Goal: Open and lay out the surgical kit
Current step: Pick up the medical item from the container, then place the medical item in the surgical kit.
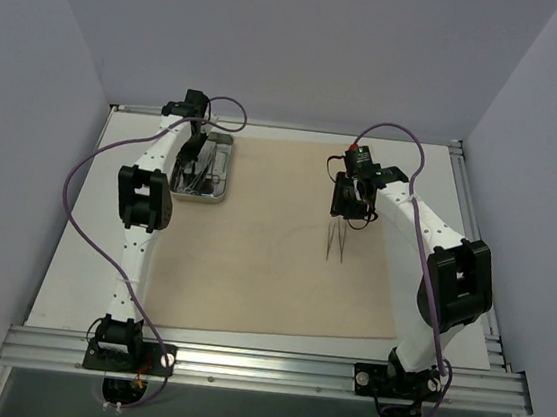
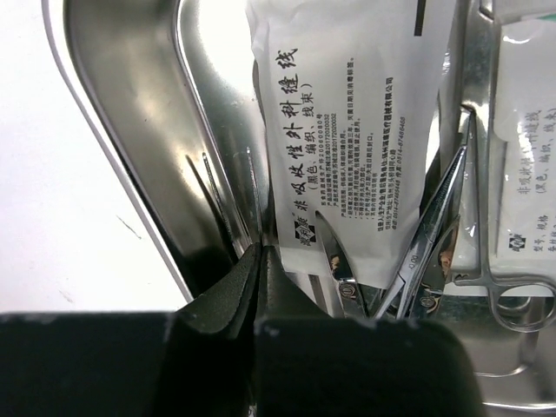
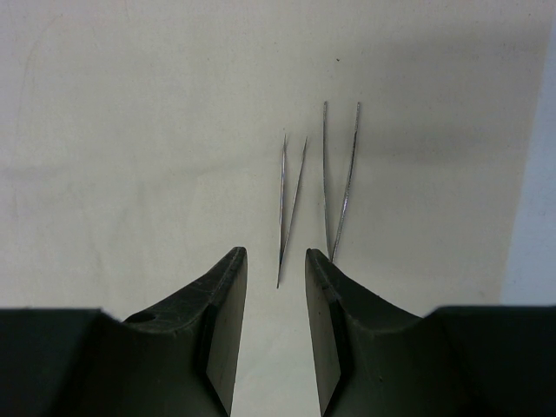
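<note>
cloth wrap [image 1: 271, 278]: beige sheet, lay opened flat across the middle of the top view. Soft and light, so it would likely wrinkle or drag if snagged.
steel tray [image 1: 221, 197]: sat at the sheet's upper-left corner in the top view, with its contents inside.
printed packet [image 2: 347, 130]: opaque white, centre of the left wrist view, lying over the steel.
second packet [image 2: 530, 130]: at that view's right edge, cut off by the frame.
scissor-handled instruments [image 2: 432, 234]: partly under the packets, one ring handle visible at lower right.
left gripper [image 2: 258, 274]: down in the tray, fingers pressed together. Tips sat at the foot of the inner wall, just beside the printed packet's lower-left corner. Couldn't tell if that corner was pinched.
right gripper [image 3: 274, 282]: fingers apart, nothing between them, over the cloth right of centre.
tweezers [image 3: 291, 204]: lay on the cloth with the joined end toward the gripper. The second pair [image 3: 340, 174] lay beside it, not touching.
handling, packets: probably thin, slick and flat on steel. Best taken by a corner or free edge, and likely to slip.
handling, instruments: stiff, heavier, slippery. Better to grip across the shanks near the pivot, since the rings could tangle.
handling, tweezers: thin, springy and low. Better to pinch at the joined end.
</note>
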Tool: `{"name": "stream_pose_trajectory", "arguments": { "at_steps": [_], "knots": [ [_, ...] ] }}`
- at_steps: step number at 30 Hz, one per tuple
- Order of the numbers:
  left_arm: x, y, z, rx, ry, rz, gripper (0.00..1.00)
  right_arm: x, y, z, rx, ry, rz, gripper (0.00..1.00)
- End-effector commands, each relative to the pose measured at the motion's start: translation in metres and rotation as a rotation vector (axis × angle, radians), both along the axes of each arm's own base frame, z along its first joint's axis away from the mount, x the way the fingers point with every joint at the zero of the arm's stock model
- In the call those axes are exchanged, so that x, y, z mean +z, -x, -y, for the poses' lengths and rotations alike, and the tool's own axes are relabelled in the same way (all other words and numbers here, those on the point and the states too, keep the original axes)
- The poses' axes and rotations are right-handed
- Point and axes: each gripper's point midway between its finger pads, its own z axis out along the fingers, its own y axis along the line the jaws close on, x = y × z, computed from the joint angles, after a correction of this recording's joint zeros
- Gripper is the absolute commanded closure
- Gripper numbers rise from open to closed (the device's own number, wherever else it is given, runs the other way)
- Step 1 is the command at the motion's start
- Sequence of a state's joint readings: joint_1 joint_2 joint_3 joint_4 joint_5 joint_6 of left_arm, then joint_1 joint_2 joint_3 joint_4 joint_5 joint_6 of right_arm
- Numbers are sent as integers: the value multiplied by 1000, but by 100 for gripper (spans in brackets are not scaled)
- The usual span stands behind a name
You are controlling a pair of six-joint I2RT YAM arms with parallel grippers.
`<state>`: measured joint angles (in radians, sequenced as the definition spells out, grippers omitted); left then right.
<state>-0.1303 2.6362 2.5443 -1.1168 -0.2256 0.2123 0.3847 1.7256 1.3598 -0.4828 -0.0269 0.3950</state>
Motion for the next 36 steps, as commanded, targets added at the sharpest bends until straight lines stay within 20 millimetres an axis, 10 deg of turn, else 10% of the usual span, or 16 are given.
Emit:
{"name": "stream_pose_trajectory", "arguments": {
  "at_steps": [1,14,19,28,36],
  "knots": [
    [64,-17,-5,47,-2,165,98,18,-1,3,-9,-3,27,70],
    [160,-18,37,30,273,360,98,45,-14,-3,-16,-43,109,70],
    [203,-10,48,95,378,443,98,94,-43,-26,-28,-166,282,66],
    [269,42,99,115,536,527,98,205,-80,-160,133,-595,620,41],
    [275,83,149,71,649,443,98,212,-55,-255,304,-693,577,43]
  ]
}}
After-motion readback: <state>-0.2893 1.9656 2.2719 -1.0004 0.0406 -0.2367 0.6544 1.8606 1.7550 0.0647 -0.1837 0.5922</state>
